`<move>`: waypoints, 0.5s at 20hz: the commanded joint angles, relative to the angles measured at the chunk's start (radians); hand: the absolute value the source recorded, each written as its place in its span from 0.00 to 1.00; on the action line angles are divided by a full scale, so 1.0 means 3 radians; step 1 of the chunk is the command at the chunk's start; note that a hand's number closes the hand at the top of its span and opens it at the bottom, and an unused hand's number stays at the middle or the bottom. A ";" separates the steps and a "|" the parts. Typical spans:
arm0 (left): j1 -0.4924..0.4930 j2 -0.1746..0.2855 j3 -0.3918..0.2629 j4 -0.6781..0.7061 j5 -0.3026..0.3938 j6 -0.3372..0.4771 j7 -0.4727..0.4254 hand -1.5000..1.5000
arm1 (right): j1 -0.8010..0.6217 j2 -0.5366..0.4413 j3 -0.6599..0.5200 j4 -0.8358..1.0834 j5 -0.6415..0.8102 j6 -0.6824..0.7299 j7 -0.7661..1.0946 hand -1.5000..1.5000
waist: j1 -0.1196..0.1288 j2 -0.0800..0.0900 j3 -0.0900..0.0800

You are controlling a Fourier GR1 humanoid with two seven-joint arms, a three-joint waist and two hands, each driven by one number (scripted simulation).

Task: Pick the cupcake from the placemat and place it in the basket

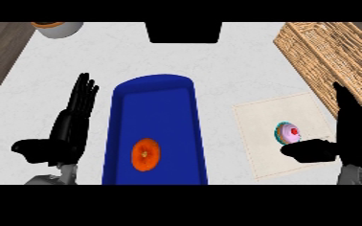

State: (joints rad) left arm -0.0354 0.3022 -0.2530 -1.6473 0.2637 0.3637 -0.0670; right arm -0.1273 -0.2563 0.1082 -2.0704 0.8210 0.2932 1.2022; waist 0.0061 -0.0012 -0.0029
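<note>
– Cupcake (288, 133) first: where does it sit?
– On the placemat (258, 139), toward its right side, at the near right of the counter (233, 62). Nothing holds it yet.
– And the right hand (348, 129)?
– Right beside it. The thumb (311, 152) lies just on the near side of the cupcake, so close I cannot tell whether it touches. The fingers (344, 100) stand straight on the cupcake's right. The hand is open and grips nothing.
– The left hand (67, 124)?
– Near left, resting open with its fingers straight, beside a blue tray (163, 110) that carries an orange (146, 154).
– How should the grasp go, then?
– My judgement: curl the fingers in from the right so the cupcake sits between them and the thumb. Close low on the teal cup, not on the pink icing. Then lift straight up before travelling, so the placemat isn't dragged along.
– And after that?
– The basket (318, 48) stands at the far right, just beyond the placemat. Its wall is raised, so the cupcake should clear the rim before it moves over and down. Farther off, a bowl (56, 28) at the far left corner and a dark block (184, 31) at the far middle lie well out of the way.
</note>
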 commanded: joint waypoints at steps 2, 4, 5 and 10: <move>-0.0060 0.0048 0.0096 0.0035 0.0017 -0.0078 0.0065 0.50 | -0.0120 0.0217 0.0008 0.0149 0.0116 0.0282 0.0621 0.00 | -0.0008 0.0005 0.0006; 0.0011 -0.0038 0.0125 -0.0003 0.0045 -0.0072 -0.0032 0.50 | 0.0012 0.0268 -0.0012 0.0036 0.0140 0.0301 0.0529 0.00 | -0.0018 -0.0001 0.0006; -0.0244 0.0002 0.0162 0.0096 0.0010 -0.0038 0.0172 0.50 | 0.0080 0.0355 0.0104 0.0253 0.0330 0.0092 0.0372 0.00 | -0.0026 0.0007 0.0008; 0.0115 -0.0028 0.0039 -0.0252 -0.0121 -0.0048 0.0190 0.50 | 0.0144 0.0512 0.0055 0.0171 0.0460 0.0146 0.0192 0.00 | -0.0013 -0.0002 0.0009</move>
State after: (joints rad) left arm -0.0205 0.2888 -0.2390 -1.6719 0.2434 0.3531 -0.0424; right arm -0.0959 -0.1525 0.0947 -2.0087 0.9162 0.3152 1.1229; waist 0.0028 -0.0008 -0.0006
